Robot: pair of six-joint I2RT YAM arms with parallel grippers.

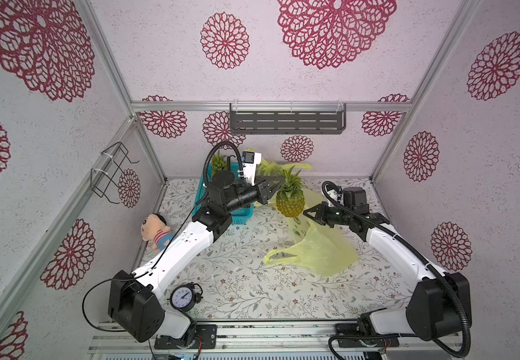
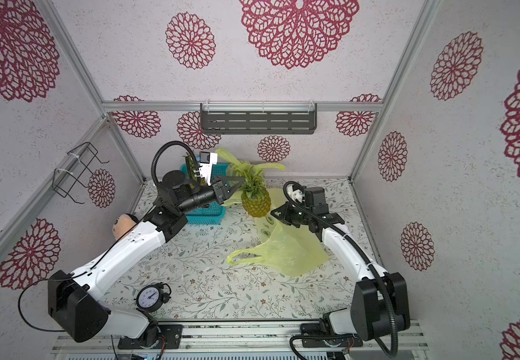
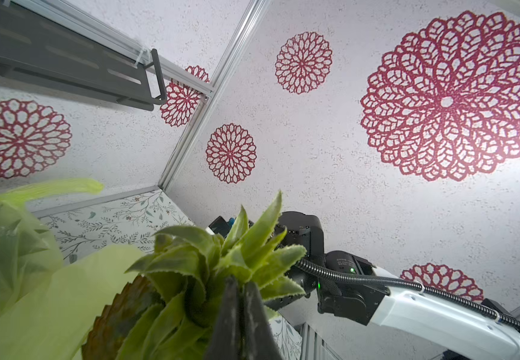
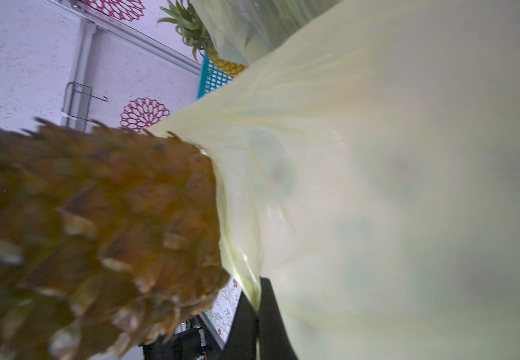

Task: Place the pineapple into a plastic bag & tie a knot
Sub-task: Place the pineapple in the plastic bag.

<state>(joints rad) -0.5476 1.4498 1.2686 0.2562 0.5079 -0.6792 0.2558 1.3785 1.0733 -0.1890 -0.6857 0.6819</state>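
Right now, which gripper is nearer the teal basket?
Left. Left gripper is beside the teal basket, on the pineapple crown; right gripper, pinching the plastic bag, is beyond the pineapple.

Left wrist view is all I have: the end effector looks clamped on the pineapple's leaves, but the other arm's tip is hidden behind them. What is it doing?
Observer: The right end effector is shut on an edge of the yellow plastic bag, right beside the pineapple.
Operator: Is the fruit inside the bag?
Observer: No. In the right wrist view its skin is bare, and the film sits next to it, not over it.
Operator: Where is the rest of the bag?
Observer: It lies loose on the table, nearer the front than the fruit.
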